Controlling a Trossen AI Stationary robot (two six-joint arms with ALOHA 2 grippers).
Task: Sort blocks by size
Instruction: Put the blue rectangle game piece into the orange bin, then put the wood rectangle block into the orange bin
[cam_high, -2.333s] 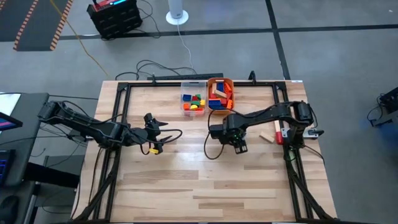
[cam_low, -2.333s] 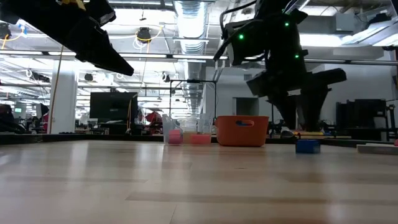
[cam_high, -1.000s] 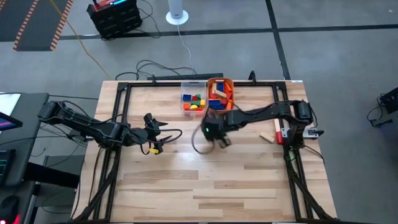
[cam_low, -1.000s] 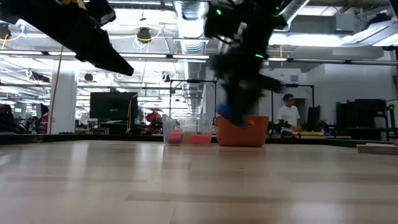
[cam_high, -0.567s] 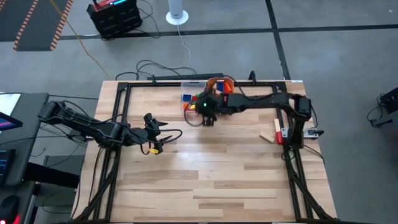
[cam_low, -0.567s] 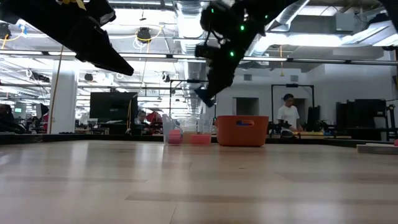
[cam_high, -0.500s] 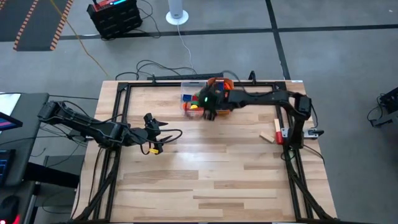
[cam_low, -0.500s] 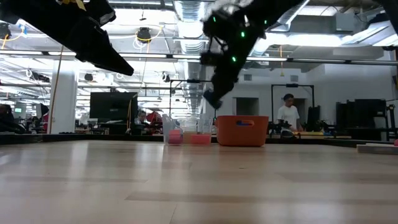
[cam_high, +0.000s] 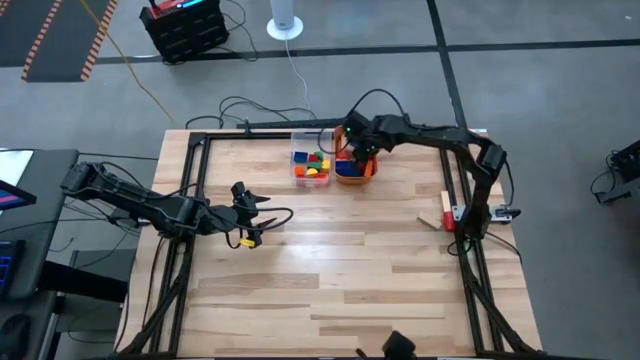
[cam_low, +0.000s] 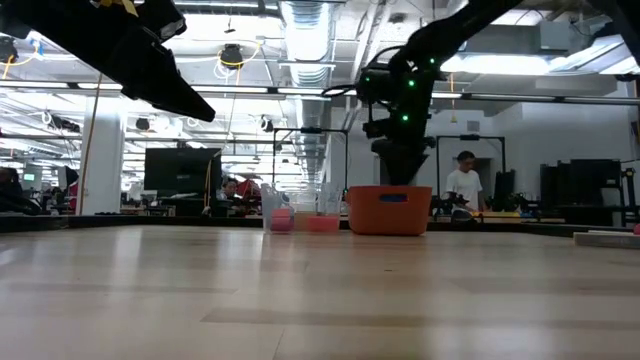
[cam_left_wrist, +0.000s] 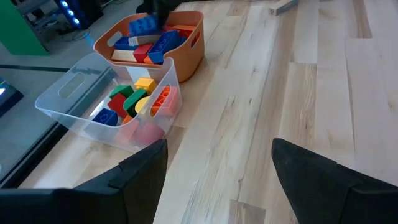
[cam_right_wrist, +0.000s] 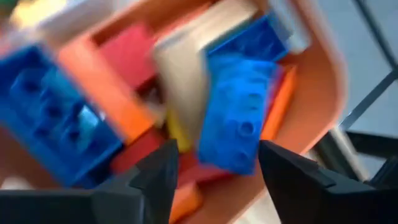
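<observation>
My right gripper (cam_high: 356, 152) hangs open over the orange tub (cam_high: 366, 168) at the table's far edge. In the right wrist view its fingers stand apart above the tub's blocks, with nothing between them (cam_right_wrist: 214, 180). A long blue block (cam_right_wrist: 239, 124) lies tilted on the red, orange, blue and wood blocks below. The clear tub (cam_high: 298, 172), touching the orange tub's left side, holds small red, yellow, green and blue blocks (cam_left_wrist: 130, 99). My left gripper (cam_high: 262, 216) waits open above the table's left middle.
A plain wood bar (cam_high: 433, 220) lies on the table near the right arm's base. Black frame rails (cam_high: 190, 180) run along the table's left, right and far edges. Bare wood (cam_high: 340, 280) stretches from the tubs to the near edge.
My right gripper has swung from the table's middle toward the far edge, passing the clear tub and ending above the orange tub, rolling as it went. A blue thing seen at its fingertips in the low view no longer shows there.
</observation>
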